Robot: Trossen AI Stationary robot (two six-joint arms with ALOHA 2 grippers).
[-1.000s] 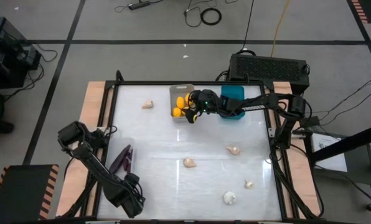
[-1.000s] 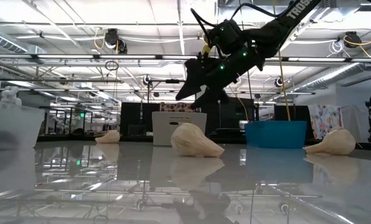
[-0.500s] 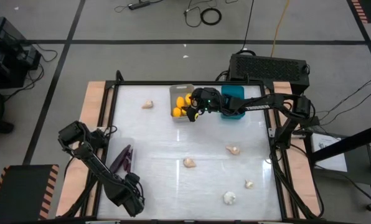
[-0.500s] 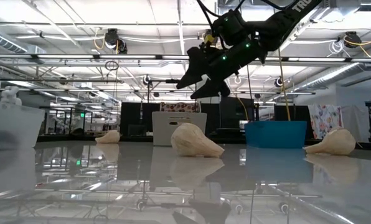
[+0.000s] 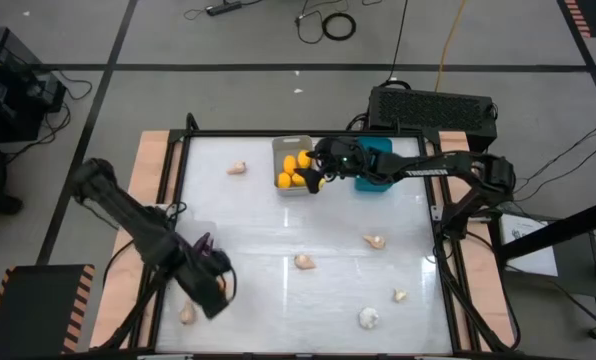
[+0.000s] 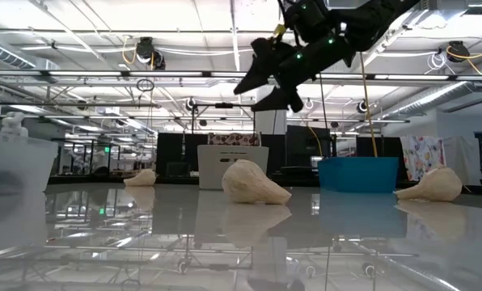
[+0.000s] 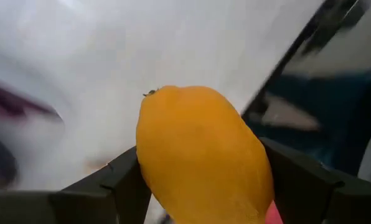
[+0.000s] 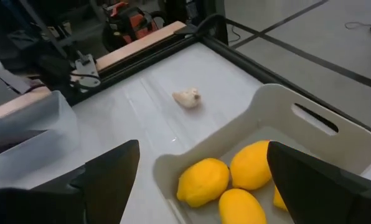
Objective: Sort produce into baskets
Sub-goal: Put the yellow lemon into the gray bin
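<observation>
Left wrist view shows your left gripper (image 7: 201,186) pinching an orange fruit (image 7: 201,155) near-left, well apart from the light grey basket (image 5: 293,146) — carry it carefully, a loose pinch drops it. Right gripper (image 8: 198,180), jaws spread, hovers over that basket — collision risk.

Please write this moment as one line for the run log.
left gripper: shut on yellow fruit | right gripper: open, empty, above grey basket | basket: yellow fruits
</observation>
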